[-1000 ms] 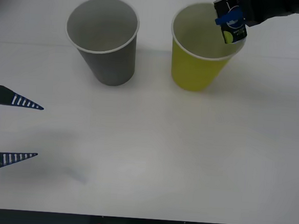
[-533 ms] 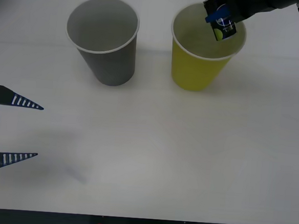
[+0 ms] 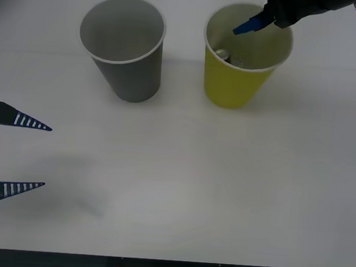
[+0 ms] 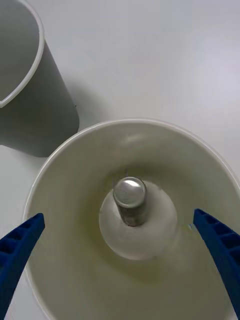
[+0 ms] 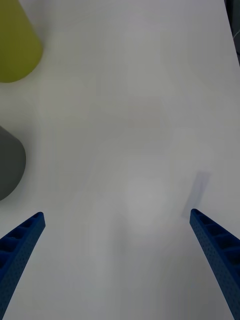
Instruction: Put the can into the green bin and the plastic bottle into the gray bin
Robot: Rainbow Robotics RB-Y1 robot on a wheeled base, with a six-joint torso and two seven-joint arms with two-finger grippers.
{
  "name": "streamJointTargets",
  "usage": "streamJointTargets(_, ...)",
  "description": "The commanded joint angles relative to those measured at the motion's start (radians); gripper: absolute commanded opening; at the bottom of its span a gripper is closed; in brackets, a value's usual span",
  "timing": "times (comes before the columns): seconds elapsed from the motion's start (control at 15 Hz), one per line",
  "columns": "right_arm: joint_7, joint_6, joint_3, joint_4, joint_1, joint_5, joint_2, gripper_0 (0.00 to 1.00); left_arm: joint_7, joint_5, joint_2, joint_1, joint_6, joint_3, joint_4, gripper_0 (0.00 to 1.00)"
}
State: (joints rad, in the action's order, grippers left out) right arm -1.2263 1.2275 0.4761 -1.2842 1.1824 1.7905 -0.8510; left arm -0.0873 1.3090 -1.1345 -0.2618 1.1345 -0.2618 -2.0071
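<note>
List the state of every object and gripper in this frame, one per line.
can: upright on the floor of the green bin, released.
green bin: upright, holding the can.
gray bin: upright, nothing inside.
right gripper: open, above the green bin.
left gripper: open, over the near left of the table.

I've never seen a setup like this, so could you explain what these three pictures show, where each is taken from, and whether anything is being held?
This is a two-armed robot at a white table. One picture looks down from above the arms; the other two come from cameras on each wrist, with blue fingers at the bottom corners. The right gripper hangs open above the green bin, a yellow-green paper cup, holding nothing. The can lies inside that cup. Beside it stands the gray bin, a gray cup. The left gripper waits open at the table's near left.
</note>
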Motion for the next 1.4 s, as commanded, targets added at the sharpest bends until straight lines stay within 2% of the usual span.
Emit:
streamJointTargets(0.07, 0.065, 0.000, -0.002, -0.006, -0.009, -0.098, -0.045, 1.00, 0.000, 0.000, 0.000, 0.000, 0.000, 0.000, 0.000, 1.00)
streamJointTargets(0.27, 0.102, 0.000, -0.071, -0.106, -0.099, -0.177, -0.114, 1.00, 0.000, 0.000, 0.000, 0.000, 0.000, 0.000, 0.000, 1.00)
streamJointTargets(0.6, 0.142, -0.010, -0.301, -0.408, -0.391, -0.240, -0.215, 1.00, 0.000, 0.000, 0.000, 0.000, 0.000, 0.000, 0.000, 1.00)
streamJointTargets(1.0, 0.445, -0.013, -0.568, -0.624, -0.788, -0.396, -0.286, 1.00, 0.000, 0.000, 0.000, 0.000, 0.000, 0.000, 0.000, 1.00)
streamJointTargets(1.07, 0.459, -0.013, -0.580, -0.632, -0.807, -0.402, -0.287, 1.00, 0.000, 0.000, 0.000, 0.000, 0.000, 0.000, 0.000, 1.00)
streamJointTargets(1.2, 0.571, -0.013, -0.679, -0.701, -0.963, -0.441, -0.293, 1.00, 0.000, 0.000, 0.000, 0.000, 0.000, 0.000, 0.000, 1.00)
streamJointTargets(1.4, 0.709, -0.013, -0.760, -0.735, -1.113, -0.500, -0.295, 1.00, 0.000, 0.000, 0.000, 0.000, 0.000, 0.000, 0.000, 1.00)
